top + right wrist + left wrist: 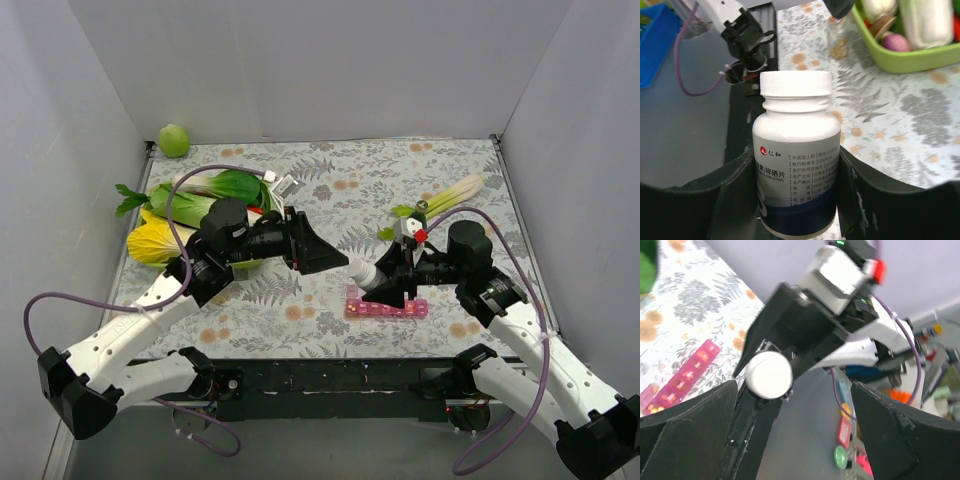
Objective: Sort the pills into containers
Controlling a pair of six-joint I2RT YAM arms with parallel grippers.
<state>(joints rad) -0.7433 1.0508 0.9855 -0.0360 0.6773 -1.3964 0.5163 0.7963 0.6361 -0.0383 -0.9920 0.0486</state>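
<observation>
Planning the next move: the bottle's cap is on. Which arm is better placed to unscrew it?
Left. The left gripper is open and faces the cap; the right gripper is shut on the bottle, so it is occupied.

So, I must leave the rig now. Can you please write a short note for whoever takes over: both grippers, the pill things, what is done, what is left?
The left gripper is open and holds nothing; it faces the bottle's cap.
The right gripper is shut on the white pill bottle, cap toward the left gripper.
The pink pill organizer lies on the table, under the right gripper.
Done: bottle picked up.
Left: the cap is still on; remove it, then sort pills into the organizer. Whether any compartment is already filled, I cannot tell.
</observation>
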